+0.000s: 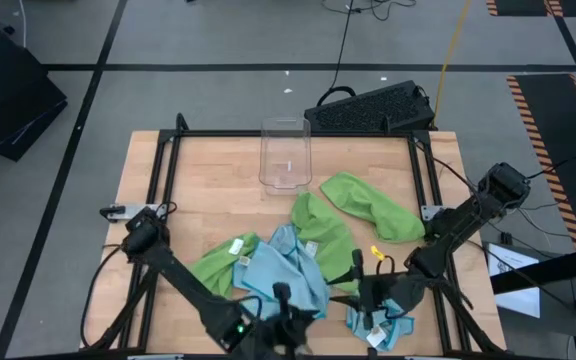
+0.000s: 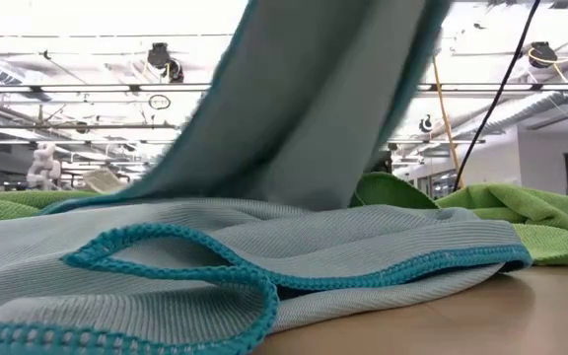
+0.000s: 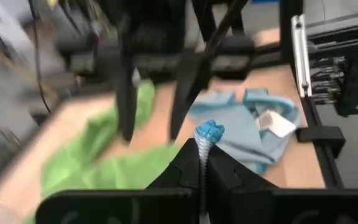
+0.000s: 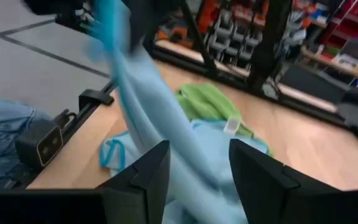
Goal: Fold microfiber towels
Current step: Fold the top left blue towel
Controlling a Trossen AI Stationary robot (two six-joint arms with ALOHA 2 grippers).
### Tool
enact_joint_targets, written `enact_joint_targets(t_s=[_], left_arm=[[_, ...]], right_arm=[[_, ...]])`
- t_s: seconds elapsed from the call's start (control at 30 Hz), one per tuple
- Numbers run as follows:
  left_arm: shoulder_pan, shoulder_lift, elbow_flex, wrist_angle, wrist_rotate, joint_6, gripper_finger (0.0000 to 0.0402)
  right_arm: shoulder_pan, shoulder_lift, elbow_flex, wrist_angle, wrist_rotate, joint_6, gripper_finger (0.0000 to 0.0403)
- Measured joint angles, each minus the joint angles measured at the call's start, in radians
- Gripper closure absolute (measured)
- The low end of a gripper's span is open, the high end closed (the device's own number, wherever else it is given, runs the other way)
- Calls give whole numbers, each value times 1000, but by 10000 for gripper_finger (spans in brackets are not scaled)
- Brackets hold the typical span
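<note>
High view: wood table (image 1: 198, 205) | left jaws pinch blue towel (image 1: 286, 270) | right jaws open

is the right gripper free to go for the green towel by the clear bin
Probably yes. The right gripper is open with nothing held, and the green towel beside the clear bin lies uncovered on the right arm's side.

light blue towel (image 2: 264, 237): ribbed matt cloth, stitched teal edging
green towels (image 1: 368, 205): soft matt cloth
table (image 1: 208, 180): smooth wood
bin (image 1: 285, 155): clear glossy plastic
</note>
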Motion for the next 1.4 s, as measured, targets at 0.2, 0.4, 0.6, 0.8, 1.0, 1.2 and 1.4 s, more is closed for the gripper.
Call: enact_joint_targets(t_s=[0.2,0.4,0.6,0.8,1.0,1.2,1.4], left_arm=[[71,-11,0,-163,144,-210,384],[115,-3,-1,-163,255,-254,396],[111,-3,-1,-163,272,-289,381],[111,-3,-1,-162,272,-291,395],[110,-3,-1,-163,272,-299,382],[111,-3,-1,-163,268,-299,394],[112,-3,-1,-162,260,-295,376]], right_arm=[[53,27,0,72,49,-132,243],[67,93,0,82,83,-293,243],[70,151,0,152,86,-416,249],[70,233,0,321,188,-532,276],[68,268,0,428,192,-574,306],[68,269,0,433,226,-572,358],[68,269,0,445,264,-556,398]])
